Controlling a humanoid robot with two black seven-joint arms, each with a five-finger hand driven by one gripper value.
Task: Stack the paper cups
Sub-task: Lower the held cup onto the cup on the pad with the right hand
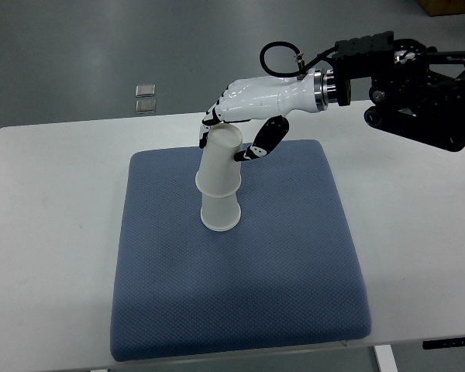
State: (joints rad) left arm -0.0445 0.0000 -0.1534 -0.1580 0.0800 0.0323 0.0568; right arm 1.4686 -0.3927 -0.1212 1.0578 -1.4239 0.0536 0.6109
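- Cups: two white paper cups stand upside down on the blue pad [240, 294], toward its far left part, one on the other.
- The lower cup [220, 213] sits with its wide rim on the pad.
- The upper cup [221, 163] is fitted over the lower one and leans a little, its flat base tipped up and to the right.
- The right hand [244, 116] reaches in from the right edge, its white palm above and just behind the upper cup.
- Its fingers [210, 122] curl down over the far left side of the upper cup's top, and the black-tipped thumb [265, 139] presses at the right side, so the hand is closed around that cup.
- The black forearm and its cable loop stretch out to the upper right, above the surface [54, 232].
- The pad lies on the white surface and covers most of its middle.
- Two small grey squares [146, 98] lie on the floor beyond the surface's far edge, one just behind the other.
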